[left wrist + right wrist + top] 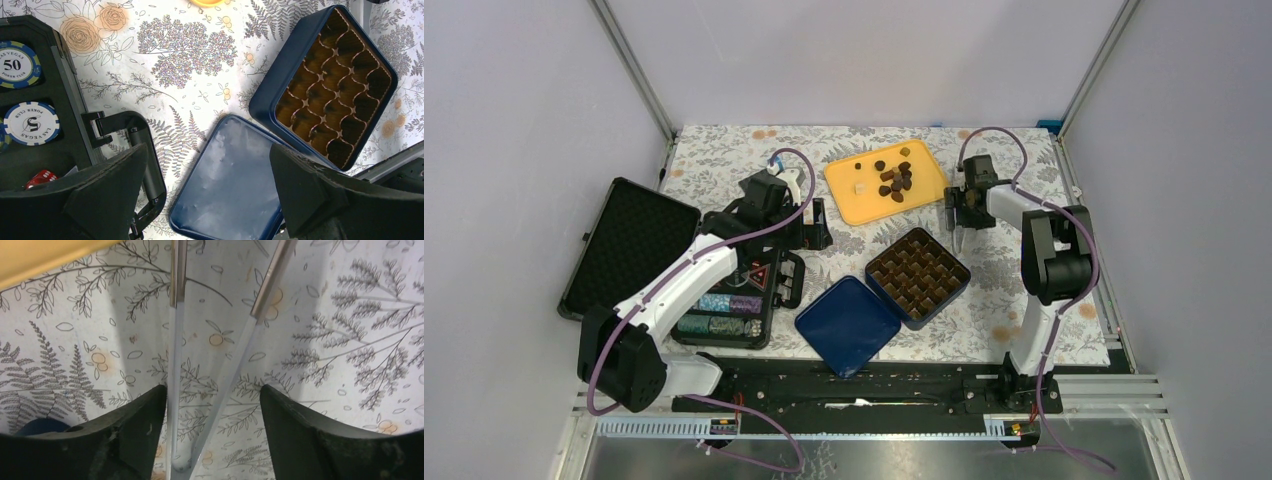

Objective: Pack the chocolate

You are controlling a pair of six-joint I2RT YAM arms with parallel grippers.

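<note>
Top view: high at the near side, looking down on the whole table [724,150].
Left wrist: close, facing down on the blue tin [280,85] and lid [230,175], both also in the top view.
Right wrist: lowest, almost on the table, with the yellow tray [45,255] edge in its corner.

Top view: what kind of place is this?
Probably a robot lab cell: bare walls on aluminium posts, two arms bolted to a rail at the table edge, a tin and tray laid out as props.
</note>
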